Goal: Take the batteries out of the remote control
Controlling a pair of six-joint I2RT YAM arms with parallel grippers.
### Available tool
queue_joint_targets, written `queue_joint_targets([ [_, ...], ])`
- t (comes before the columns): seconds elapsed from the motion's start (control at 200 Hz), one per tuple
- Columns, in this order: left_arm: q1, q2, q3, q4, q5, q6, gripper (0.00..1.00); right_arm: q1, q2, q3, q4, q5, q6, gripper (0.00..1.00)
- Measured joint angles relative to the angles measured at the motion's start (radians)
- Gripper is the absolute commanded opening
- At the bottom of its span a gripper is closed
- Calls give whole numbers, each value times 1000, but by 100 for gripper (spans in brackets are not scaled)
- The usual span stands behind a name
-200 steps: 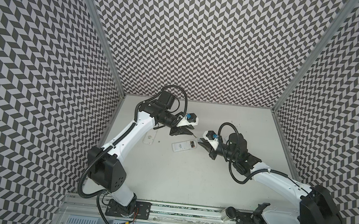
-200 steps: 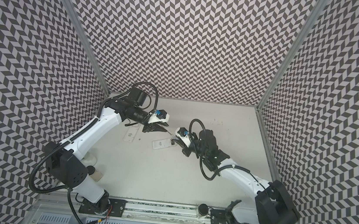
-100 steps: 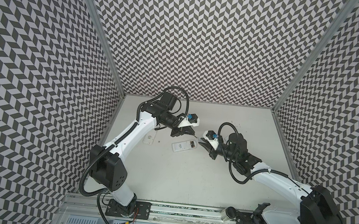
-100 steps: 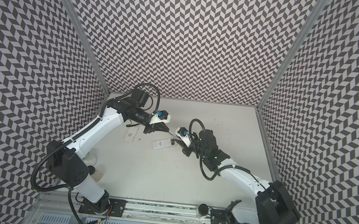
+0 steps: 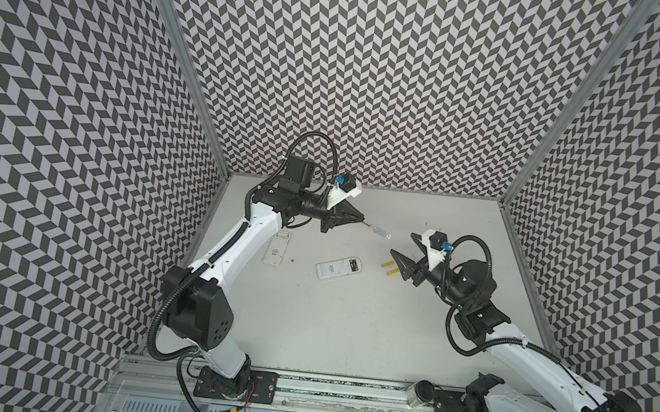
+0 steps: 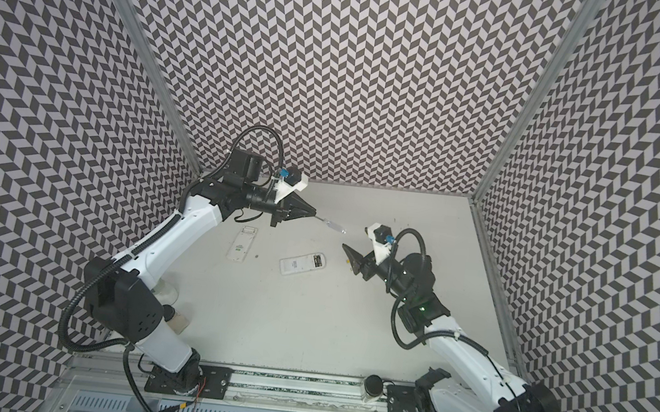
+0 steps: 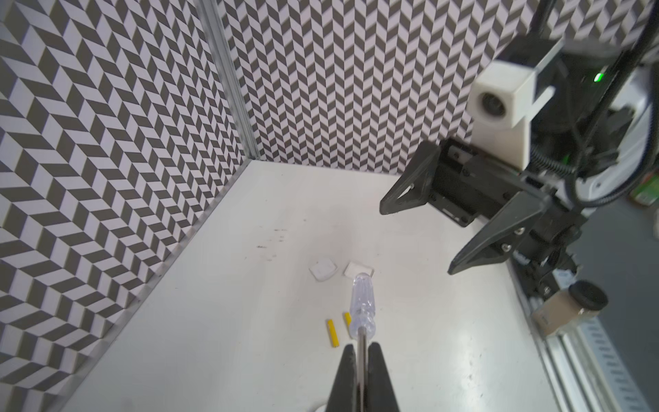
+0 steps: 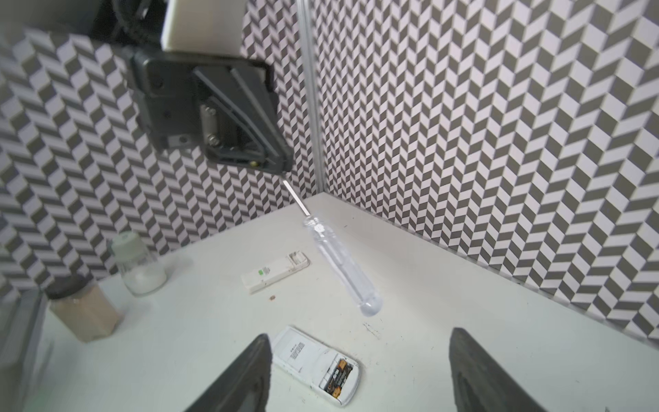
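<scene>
second remote [image 5: 277, 247] near desk [image 5: 349, 326] left edge | left gripper [image 5: 358, 219] clenched on screwdriver [image 5: 378, 231] shaft, toward back edge | remote [image 5: 337, 269] mid-desk, bay open, black batteries [image 8: 337, 374] inside | yellow batteries [image 5: 391, 267] loose just right | right gripper [image 5: 402, 244] released, beside them

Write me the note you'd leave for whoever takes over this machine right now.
Left hand: shut on the screwdriver by its shaft, held off the table.
Right hand: open, empty.
Done: two yellow batteries lie on the table beside the right hand; the middle remote has its cover off.
Left: two black batteries sit in that remote's bay; lift them out.
A second remote lies apart from it; its bay looks empty.
</scene>
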Motion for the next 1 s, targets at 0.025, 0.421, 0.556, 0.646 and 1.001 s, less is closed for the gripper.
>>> queue_joint_targets([
  [0.025,2,0,-9,30,15,-43,0,-14,3,-4,13,-10,29,80],
  [0.421,75,-14,-212,430,157,-581,0,-97,259,119,149,-319,387,81],
  [0.556,90,-33,-284,560,176,-713,0,-121,356,189,224,-431,499,81],
  [0.646,90,-45,-331,660,196,-803,0,-129,414,202,310,-499,580,78],
  [1.001,76,-50,-404,963,230,-1058,0,-127,621,204,763,-605,966,69],
])
